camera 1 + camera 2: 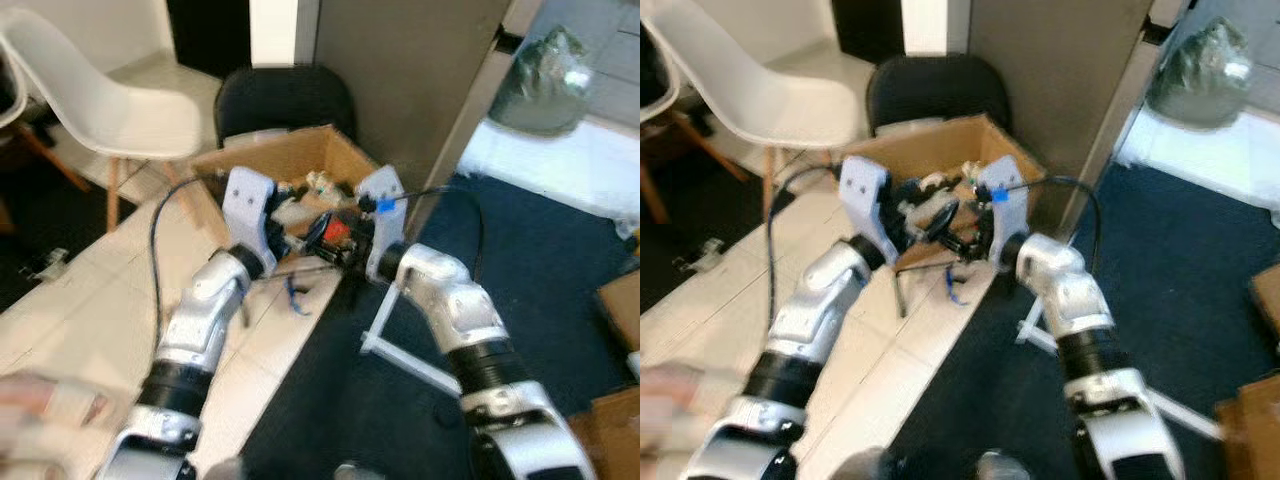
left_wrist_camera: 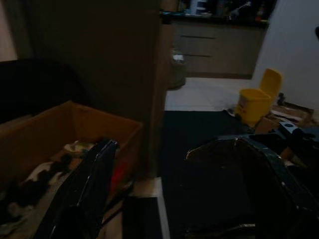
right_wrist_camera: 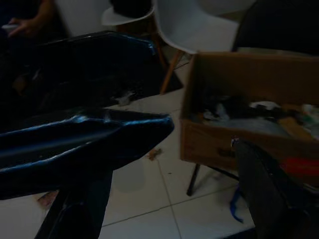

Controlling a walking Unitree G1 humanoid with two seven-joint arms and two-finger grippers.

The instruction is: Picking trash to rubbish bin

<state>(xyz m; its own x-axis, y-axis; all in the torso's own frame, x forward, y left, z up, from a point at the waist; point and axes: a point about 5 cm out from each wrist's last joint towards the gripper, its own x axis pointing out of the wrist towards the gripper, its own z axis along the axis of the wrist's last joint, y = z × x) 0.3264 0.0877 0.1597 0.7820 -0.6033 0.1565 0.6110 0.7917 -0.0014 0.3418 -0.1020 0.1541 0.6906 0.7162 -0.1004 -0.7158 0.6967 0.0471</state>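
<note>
Both arms reach forward together, and the left pincer (image 1: pixel 300 225) and right pincer (image 1: pixel 335 230) meet over the near edge of the cardboard box (image 1: pixel 290 160). In the left wrist view the left pincer's fingers (image 2: pixel 94 184) stand apart with nothing between them, so it is open. The right wrist view shows the right pincer's two fingers (image 3: pixel 89 144) likewise spread and empty, so it too is open. Just past the tips of both lies a heap of trash (image 1: pixel 315 205) inside the box: pale scraps and dark bits. The blur makes it hard to tell whether either tip touches any of it.

Judging by this, the step in hand is the drop-off at the box, which seems to serve as the rubbish bin, or else a reach into it; I cannot settle which. On the pale tiled floor (image 1: pixel 110 290) right below the pincers, outside the box, lies a small blue scrap (image 1: pixel 296 297). If that counts as trash, the next move calls for lowering one pincer to it, closing on it and lifting it over the rim.

Beyond the box stands a black chair (image 1: pixel 285 100), and off past the left pincer a white chair (image 1: pixel 100 100)
</note>
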